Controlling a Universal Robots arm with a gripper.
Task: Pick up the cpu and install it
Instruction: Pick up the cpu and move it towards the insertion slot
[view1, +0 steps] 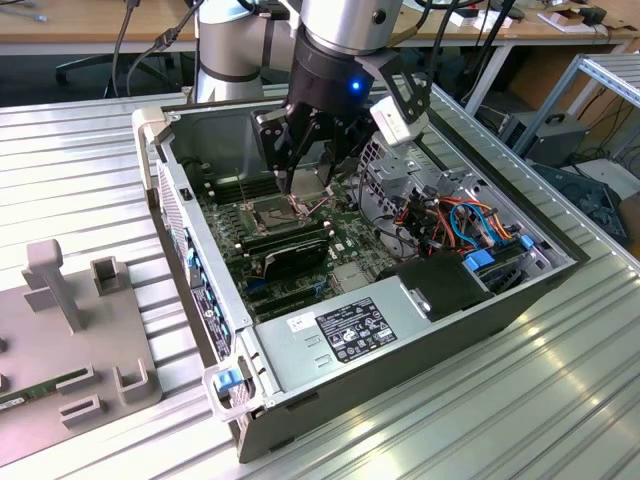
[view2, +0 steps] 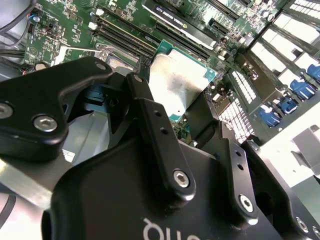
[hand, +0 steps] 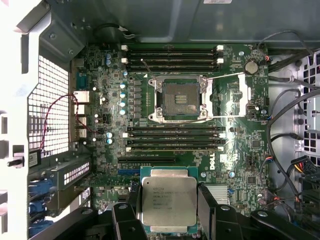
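Exterior view, cpu (view1: 303, 186) gripped, ribbed table (view1: 520, 400), desks (view1: 90, 30)

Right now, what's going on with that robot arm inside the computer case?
The arm's gripper has its jaws shut on the cpu, holding it above the motherboard inside the open computer case. The socket on the board is empty, so the cpu is not installed yet.
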